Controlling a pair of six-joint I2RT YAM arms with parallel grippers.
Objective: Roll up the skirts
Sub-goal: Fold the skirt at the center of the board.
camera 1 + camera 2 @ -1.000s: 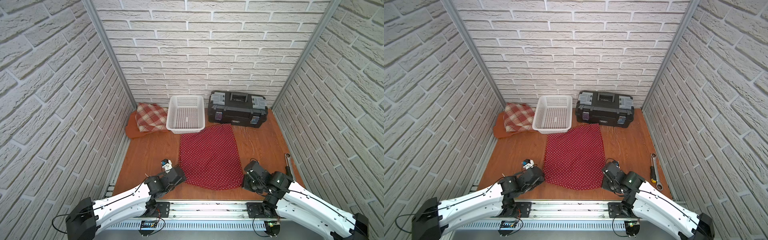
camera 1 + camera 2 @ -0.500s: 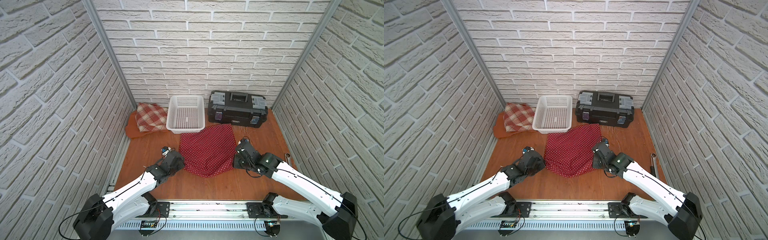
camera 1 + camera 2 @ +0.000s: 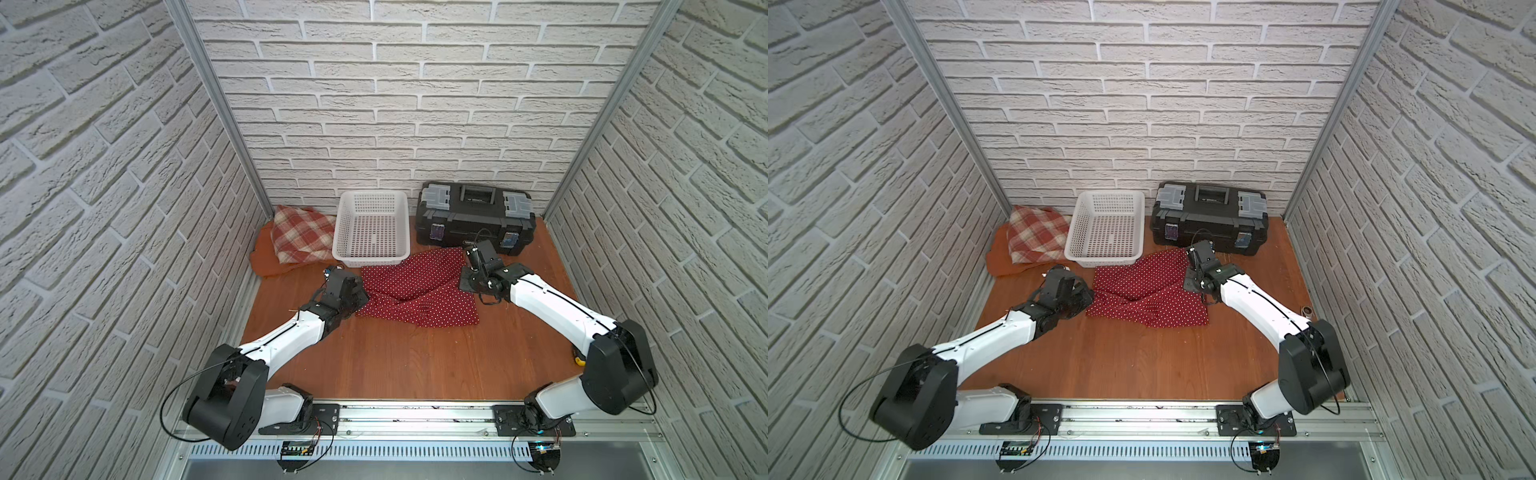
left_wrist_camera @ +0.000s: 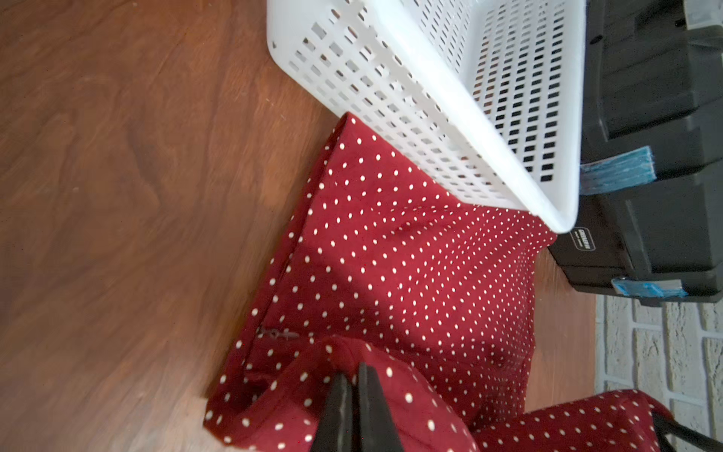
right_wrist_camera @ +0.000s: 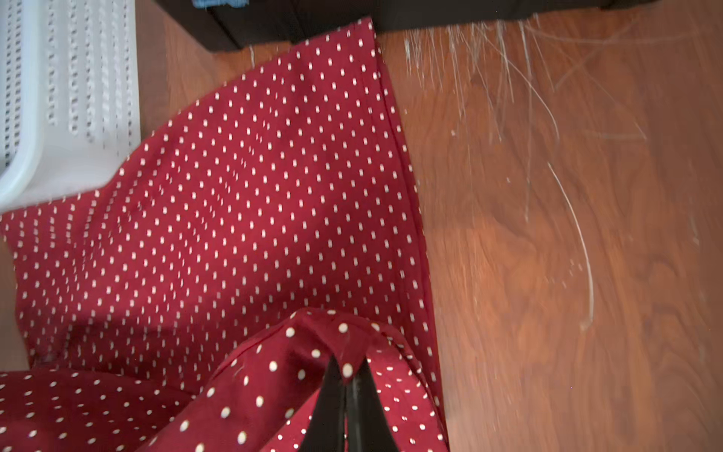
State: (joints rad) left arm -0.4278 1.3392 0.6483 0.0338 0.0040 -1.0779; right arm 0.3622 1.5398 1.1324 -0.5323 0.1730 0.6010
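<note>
A: State of the left gripper [image 4: 354, 377]?
B: Pinched tight on a fold of the dark red, white-dotted cloth skirt [image 3: 415, 291]. Same for the right gripper [image 5: 346, 377].
A: Skirt's place?
B: Half folded on the brown wooden surface [image 3: 395, 361], near its back edge, touching the white plastic mesh basket [image 3: 370, 259].

Soft matt cloth polka-dot skirt [image 3: 415, 291], perforated white plastic basket [image 3: 370, 260], scratched wood-grain floor [image 3: 395, 361], black plastic toolbox [image 3: 473, 214]
</note>
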